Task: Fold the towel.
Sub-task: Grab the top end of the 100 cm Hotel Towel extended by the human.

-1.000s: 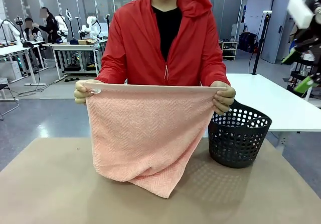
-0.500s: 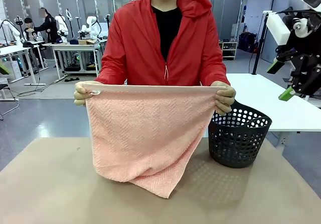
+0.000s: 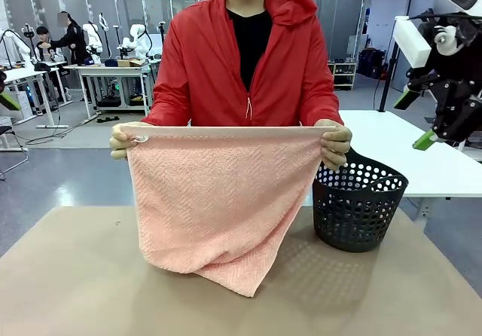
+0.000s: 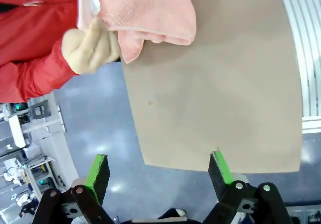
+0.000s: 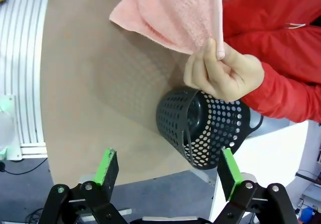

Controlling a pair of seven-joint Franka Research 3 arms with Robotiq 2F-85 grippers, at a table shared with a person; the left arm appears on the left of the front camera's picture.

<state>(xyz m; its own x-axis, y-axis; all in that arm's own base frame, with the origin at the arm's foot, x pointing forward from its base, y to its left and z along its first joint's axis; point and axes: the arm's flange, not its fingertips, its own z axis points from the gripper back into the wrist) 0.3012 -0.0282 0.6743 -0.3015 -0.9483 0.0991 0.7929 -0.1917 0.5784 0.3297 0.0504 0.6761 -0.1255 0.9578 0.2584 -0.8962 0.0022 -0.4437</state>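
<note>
A person in a red jacket holds the salmon-pink towel [image 3: 218, 200] up by its two top corners, one in each hand. It hangs spread out, and its lower edge rests bunched on the brown table [image 3: 75, 283]. My right gripper [image 3: 416, 119] hangs open in the air at the right, beyond the basket and clear of the towel. In the right wrist view my right gripper [image 5: 168, 169] is open off the table's edge, with the towel [image 5: 175, 13] and a hand [image 5: 220, 71] ahead. My left gripper [image 4: 159, 171] is open off the table's edge, with the towel [image 4: 145, 8] far ahead.
A black perforated basket [image 3: 358, 208] stands on the table's right side, just beside the towel's right edge; it also shows as the basket [image 5: 205, 128] in the right wrist view. A white table [image 3: 407, 155] lies behind it. The near half of the brown table is bare.
My right arm has swung in from the upper right, lower and to the left. A green fingertip of my left gripper has appeared at the left edge. The towel has barely moved.
</note>
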